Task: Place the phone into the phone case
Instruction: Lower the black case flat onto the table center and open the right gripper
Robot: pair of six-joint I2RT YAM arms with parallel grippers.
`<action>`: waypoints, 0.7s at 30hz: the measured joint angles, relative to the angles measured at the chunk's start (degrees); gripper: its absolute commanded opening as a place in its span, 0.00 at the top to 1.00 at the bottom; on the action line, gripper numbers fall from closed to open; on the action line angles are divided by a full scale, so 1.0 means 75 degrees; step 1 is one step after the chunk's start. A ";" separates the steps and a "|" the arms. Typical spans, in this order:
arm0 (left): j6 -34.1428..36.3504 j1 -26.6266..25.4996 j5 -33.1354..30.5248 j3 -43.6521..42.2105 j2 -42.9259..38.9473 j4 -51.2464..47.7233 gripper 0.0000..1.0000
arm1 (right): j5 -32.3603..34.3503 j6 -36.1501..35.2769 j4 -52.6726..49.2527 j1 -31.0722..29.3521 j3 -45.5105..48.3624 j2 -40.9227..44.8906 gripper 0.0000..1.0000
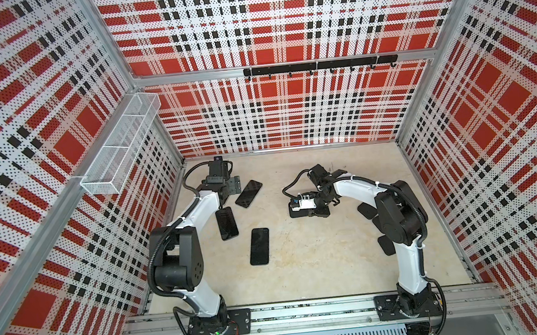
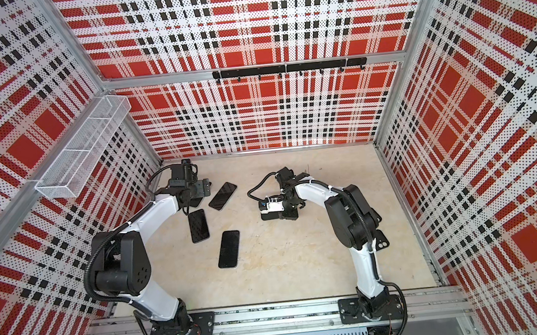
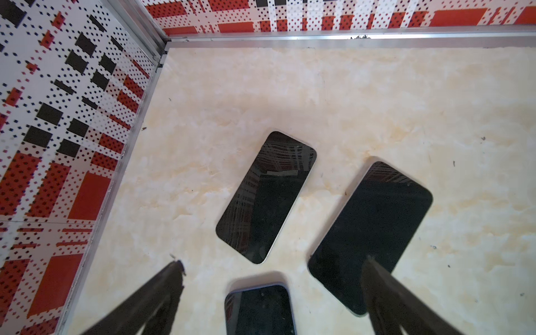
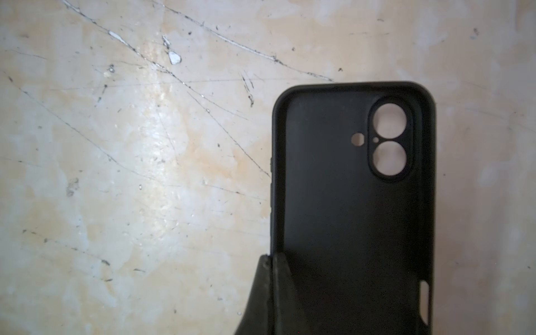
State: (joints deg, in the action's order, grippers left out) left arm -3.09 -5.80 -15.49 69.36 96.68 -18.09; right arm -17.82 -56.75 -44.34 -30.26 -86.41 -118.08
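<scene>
L gripper (image 3: pixel 272 261) wide open over 3 phones (image 3: pixel 266 197); R gripper (image 4: pixel 272 261) pinches phone case (image 4: pixel 348 217) wall.

2 top views: high above front edge, facing down and toward back wall (image 1: pixel 289 116), far off; both take in whole tabletop (image 1: pixel 319 270) and 3 plaid walls, with slight sideways offset. Left wrist view: near, tilted down toward far-left table corner, over phones (image 3: pixel 266 197) also seen in both top views. Right wrist view: very near, facing straight down on phone case (image 4: pixel 348 203) and scratched tabletop mid-table.
</scene>
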 measured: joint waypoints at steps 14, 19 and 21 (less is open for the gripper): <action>0.0076 0.0047 -0.0114 0.0000 0.0026 -0.0061 0.02 | 0.0061 0.0574 0.0274 0.0000 0.0041 0.0341 0.00; 0.0198 0.0119 -0.0184 0.0006 0.0026 -0.0172 0.02 | 0.0198 0.2436 0.1011 0.0000 0.0341 0.1396 0.00; 0.0256 0.0143 -0.0198 0.0017 0.0029 -0.0265 0.02 | 0.0423 0.3369 0.1550 0.0000 0.0562 0.1897 0.00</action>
State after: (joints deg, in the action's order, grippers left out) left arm -1.17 -4.73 -16.97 69.49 96.90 -20.08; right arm -14.66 -31.48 -32.71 -30.26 -82.19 -103.85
